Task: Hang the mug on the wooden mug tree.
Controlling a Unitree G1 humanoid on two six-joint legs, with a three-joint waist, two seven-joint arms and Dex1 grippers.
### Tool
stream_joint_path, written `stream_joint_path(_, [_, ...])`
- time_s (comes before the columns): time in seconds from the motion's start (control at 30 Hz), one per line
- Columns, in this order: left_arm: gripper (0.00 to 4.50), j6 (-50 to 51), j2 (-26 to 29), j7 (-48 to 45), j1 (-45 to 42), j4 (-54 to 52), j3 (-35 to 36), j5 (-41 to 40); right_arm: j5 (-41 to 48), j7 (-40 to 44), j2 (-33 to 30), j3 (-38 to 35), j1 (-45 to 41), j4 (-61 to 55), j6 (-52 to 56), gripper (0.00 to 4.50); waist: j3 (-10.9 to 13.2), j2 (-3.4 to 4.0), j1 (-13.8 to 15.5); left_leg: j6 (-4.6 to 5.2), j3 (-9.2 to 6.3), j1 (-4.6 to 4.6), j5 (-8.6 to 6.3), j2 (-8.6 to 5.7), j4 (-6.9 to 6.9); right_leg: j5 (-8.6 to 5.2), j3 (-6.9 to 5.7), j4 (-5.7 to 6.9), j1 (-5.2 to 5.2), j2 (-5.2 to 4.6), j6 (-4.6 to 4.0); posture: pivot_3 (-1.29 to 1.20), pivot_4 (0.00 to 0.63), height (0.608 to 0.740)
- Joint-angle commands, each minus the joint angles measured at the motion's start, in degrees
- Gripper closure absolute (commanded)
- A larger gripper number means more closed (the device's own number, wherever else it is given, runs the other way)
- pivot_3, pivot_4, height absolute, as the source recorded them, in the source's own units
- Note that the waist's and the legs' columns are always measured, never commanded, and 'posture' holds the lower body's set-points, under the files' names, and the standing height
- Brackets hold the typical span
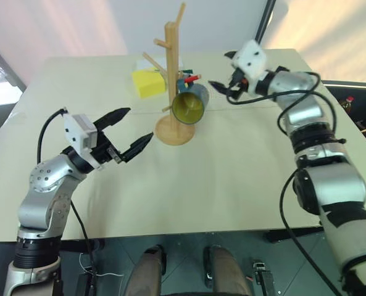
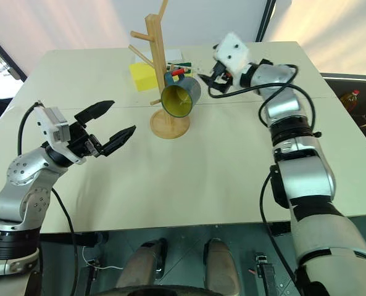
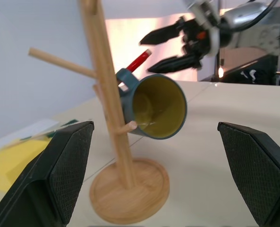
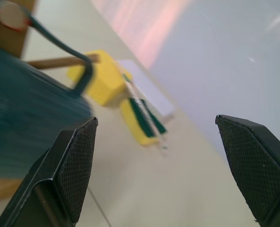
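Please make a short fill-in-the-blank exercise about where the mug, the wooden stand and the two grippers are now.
1. The dark teal mug with yellow-green inside hangs by its ____ on a peg.
2. The light wooden mug tree stands on a round ____ base.
3. The right gripper, beside the mug, is ____.
4. The left gripper holds ____.

Missing words: handle; wooden; open; nothing

a bare test room: one plain pale table (image 1: 244, 179) against blank white walls (image 1: 139, 24).
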Motion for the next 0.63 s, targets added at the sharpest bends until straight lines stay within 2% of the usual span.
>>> stream_joint_path(0.03, [0.0, 0.4, -0.7, 3.5, 0.8, 0.6, 2.4, 1.3, 3.8, -0.1, -2.0, -4.3, 3.5, -5.4, 1.5, 0.36, 0.0, 0.0, 0.0, 0.0, 0.0, 0.0, 0.0, 0.0, 0.0, 0.0, 0.0, 0.0, 0.01, 0.0, 0.0, 0.0, 0.15, 0.74])
stream_joint_path(0.17, [0.0, 0.9, -3.1, 9.7, 4.0, 2.8, 4.5, 3.5, 13.2, 0.6, -0.7, -11.1, 17.0, -17.4, 8.7, 0.36, 0.0, -0.02, 0.1, 0.01, 0.02, 0.05, 0.0, 0.01, 0.0, 0.09, 0.03, -0.01, 0.06, 0.0, 0.16, 0.0, 0.15, 0.74])
stream_joint_path(0.33, [0.0, 0.5, -5.6, 14.6, 7.7, 6.8, 6.7, 5.4, 19.1, 0.2, 2.7, -13.6, 35.2, -31.3, 13.7, 0.36, 0.0, -0.01, 0.2, 0.02, 0.03, 0.07, 0.0, 0.02, 0.02, 0.11, 0.04, 0.02, 0.07, 0.0, 0.16, 0.0, 0.15, 0.74])
stream_joint_path(0.43, [0.0, -0.3, -6.2, 16.2, 9.2, 8.7, 7.3, 6.8, 20.2, -0.8, 4.0, -13.5, 41.5, -35.6, 16.0, 0.36, 0.0, 0.07, 0.1, 0.01, 0.05, 0.09, 0.02, 0.02, 0.1, 0.2, 0.09, 0.05, 0.07, 0.0, 0.05, 0.0, 0.15, 0.74])
stream_joint_path(0.63, [0.0, -1.2, -6.1, 16.1, 10.7, 10.0, 8.3, 7.5, 20.4, -1.6, 4.8, -12.5, 47.8, -40.6, 18.1, 0.36, 0.0, 0.05, 0.3, -0.01, 0.01, 0.18, 0.09, 0.02, 0.21, 0.28, 0.13, 0.02, 0.15, 0.05, -0.31, 0.0, 0.15, 0.74])
